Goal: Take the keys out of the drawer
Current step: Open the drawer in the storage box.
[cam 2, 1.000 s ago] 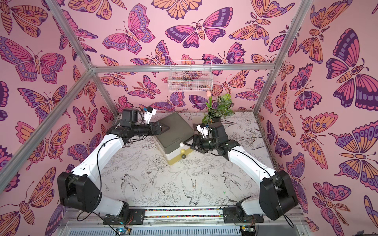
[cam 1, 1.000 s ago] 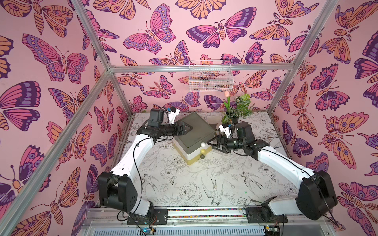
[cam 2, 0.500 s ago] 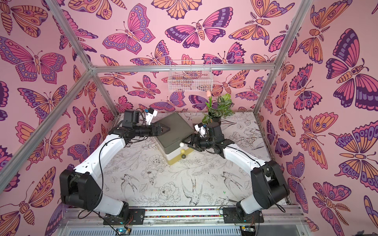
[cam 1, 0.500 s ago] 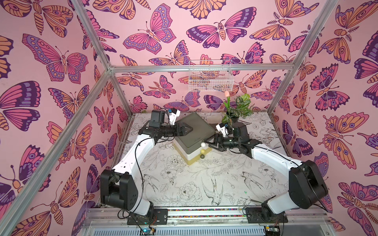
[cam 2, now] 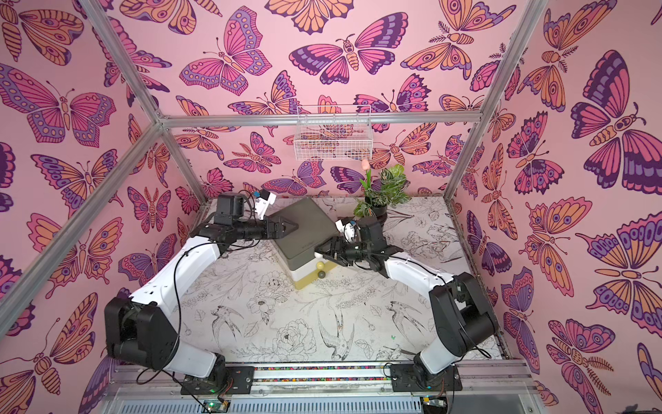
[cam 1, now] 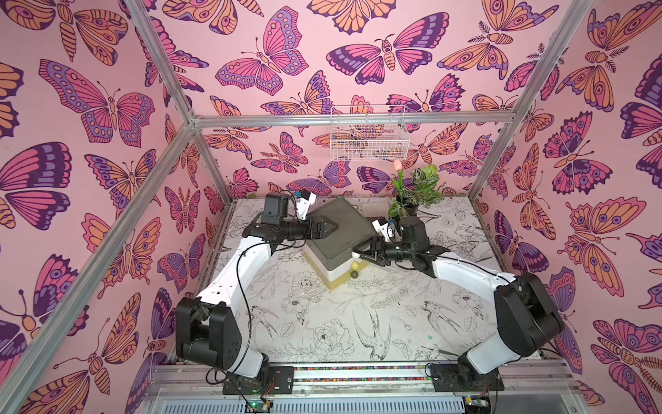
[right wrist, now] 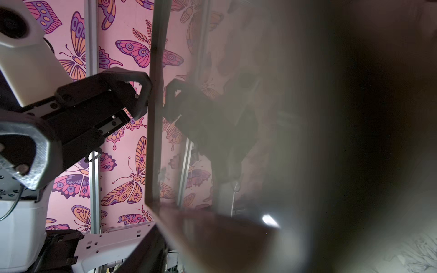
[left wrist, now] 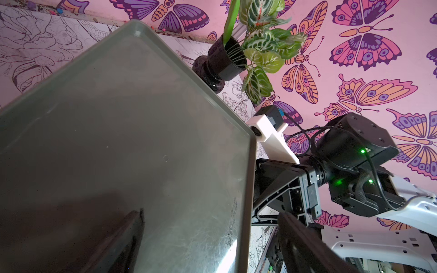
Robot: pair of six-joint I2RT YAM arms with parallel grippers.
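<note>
Three shut drawers (cam 1: pixel 339 269) hide presumably light, slippery keys, best pinched by tags; left gripper (cam 1: pixel 326 228) gapes wide, right gripper (cam 1: pixel 360 254) straddles white knob (cam 1: pixel 355 255), grip unclear.

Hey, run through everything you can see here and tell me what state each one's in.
drawer unit: upright, all drawers look shut
left gripper: open, over the unit's grey top
right gripper: at the white knob, grip unclear
potted plant: upright
wire basket: hanging on the back rail
keys: not visible
</note>
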